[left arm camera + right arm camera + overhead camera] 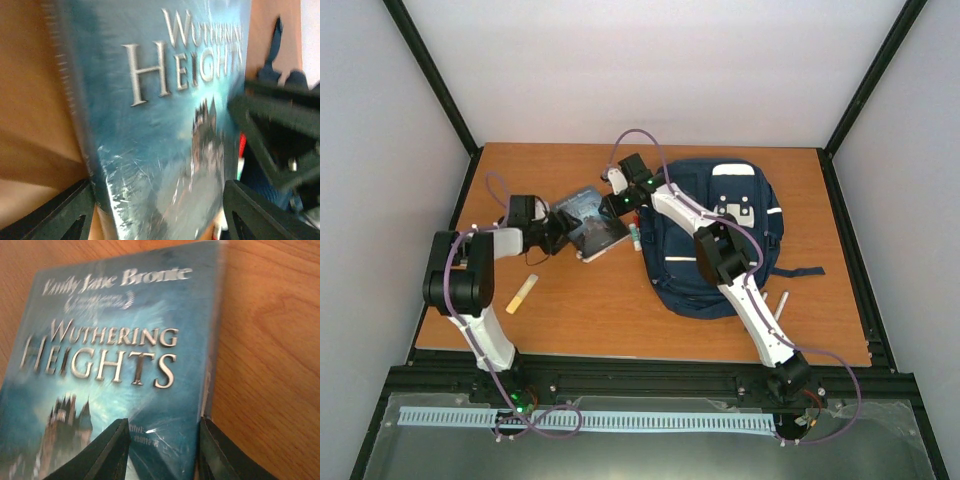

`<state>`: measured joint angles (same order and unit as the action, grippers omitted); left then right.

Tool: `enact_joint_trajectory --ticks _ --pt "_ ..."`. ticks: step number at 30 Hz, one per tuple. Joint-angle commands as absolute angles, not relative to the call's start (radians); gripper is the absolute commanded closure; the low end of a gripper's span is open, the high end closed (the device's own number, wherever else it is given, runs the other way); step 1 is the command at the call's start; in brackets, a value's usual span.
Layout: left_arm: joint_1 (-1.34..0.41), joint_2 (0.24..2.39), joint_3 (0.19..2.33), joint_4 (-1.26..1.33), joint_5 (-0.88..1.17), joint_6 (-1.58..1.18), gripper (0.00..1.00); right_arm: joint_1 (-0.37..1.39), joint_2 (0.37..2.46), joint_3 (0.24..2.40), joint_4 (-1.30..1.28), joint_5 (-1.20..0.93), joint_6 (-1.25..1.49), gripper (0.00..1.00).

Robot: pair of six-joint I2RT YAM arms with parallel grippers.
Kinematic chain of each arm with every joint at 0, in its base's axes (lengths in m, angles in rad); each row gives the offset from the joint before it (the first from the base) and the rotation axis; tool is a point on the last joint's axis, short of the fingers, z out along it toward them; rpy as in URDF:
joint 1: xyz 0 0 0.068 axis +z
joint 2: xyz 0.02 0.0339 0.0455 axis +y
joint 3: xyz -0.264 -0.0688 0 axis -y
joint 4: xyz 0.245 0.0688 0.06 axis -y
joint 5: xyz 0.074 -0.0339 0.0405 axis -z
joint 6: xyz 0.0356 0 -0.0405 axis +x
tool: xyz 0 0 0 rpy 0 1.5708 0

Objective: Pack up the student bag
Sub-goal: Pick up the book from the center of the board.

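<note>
The right gripper (pixel 162 432) is at the edge of the flat, shiny blue book (pixel 115 340). The left gripper (pixel 157 192) sits around it; I cannot tell if it squeezes. The soft cloth bag (pixel 672 262) lies beside.
</note>
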<state>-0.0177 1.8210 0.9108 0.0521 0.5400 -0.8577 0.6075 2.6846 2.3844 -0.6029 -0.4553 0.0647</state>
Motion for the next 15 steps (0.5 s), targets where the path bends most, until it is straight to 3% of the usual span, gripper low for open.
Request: enact_joint_trajectory --ticks 1,4,15 --pt "-0.101 1.72 0.865 0.139 0.745 -0.944 0.29 0.669 2.77 2.355 -0.705 -0.561 0.05 0.63" --pt "-0.101 1.687 0.842 0.16 0.724 -0.968 0.3 0.67 2.773 2.355 -0.703 -0.586 0.052 0.63" --pt "-0.101 1.548 0.744 -0.061 0.401 -1.089 0.15 0.674 2.728 2.259 -0.719 -0.581 0.054 0.65"
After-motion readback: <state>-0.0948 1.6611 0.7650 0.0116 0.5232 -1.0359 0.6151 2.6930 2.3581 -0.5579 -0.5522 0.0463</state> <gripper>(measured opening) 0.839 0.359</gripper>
